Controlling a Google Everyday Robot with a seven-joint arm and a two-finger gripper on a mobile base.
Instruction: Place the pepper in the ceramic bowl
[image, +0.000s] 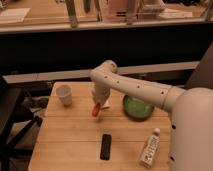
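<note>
The orange-red pepper (95, 110) hangs from my gripper (98, 103), which is shut on its upper end and holds it above the wooden table (70, 135), left of centre. The green ceramic bowl (138, 107) sits on the table to the right of the gripper, a short gap away. My white arm reaches in from the right, over the bowl's far edge.
A small white cup (63, 94) stands at the table's back left. A black rectangular bar (105, 146) lies near the front centre. A white bottle (149, 148) lies at the front right. Dark chairs stand to the left of the table.
</note>
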